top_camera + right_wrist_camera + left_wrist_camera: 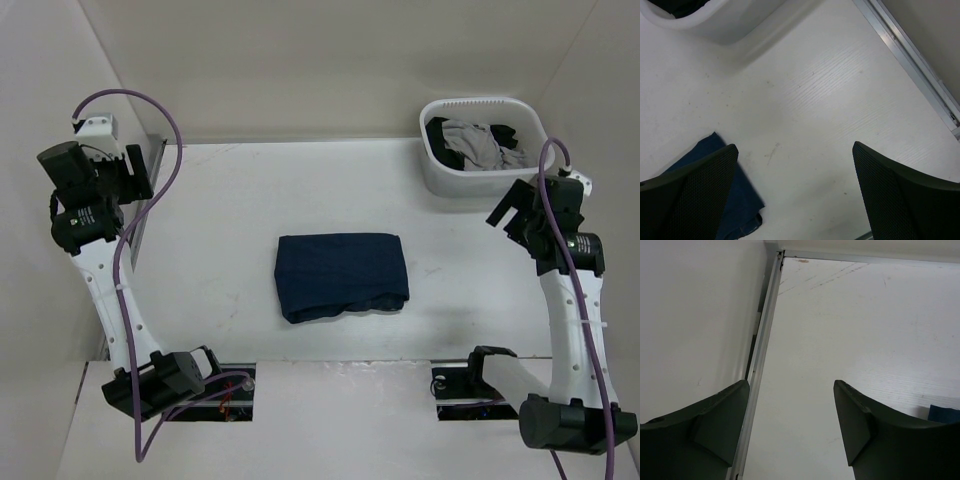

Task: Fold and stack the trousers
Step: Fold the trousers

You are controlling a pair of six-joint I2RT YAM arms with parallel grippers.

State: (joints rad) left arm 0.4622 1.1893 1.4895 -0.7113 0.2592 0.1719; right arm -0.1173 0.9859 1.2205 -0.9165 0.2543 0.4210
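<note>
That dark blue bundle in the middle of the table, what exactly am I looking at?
The dark navy denim trousers lie folded into a compact, roughly rectangular bundle, flat on the white table near its middle. Layered edges show along the near side, slightly uneven. Nothing but the table touches them.

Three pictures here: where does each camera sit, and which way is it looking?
Top external: fixed above and behind the arms, looking down on the table, the folded trousers and the basket; both arms show whole.
Left wrist: on the left arm, looking down at table beside the side wall; the left gripper shows, fingers apart.
Right wrist: on the right arm, looking down at table; the right gripper shows, fingers apart.
Shared: both wrist views catch a trousers corner; the right one also the basket.
</note>
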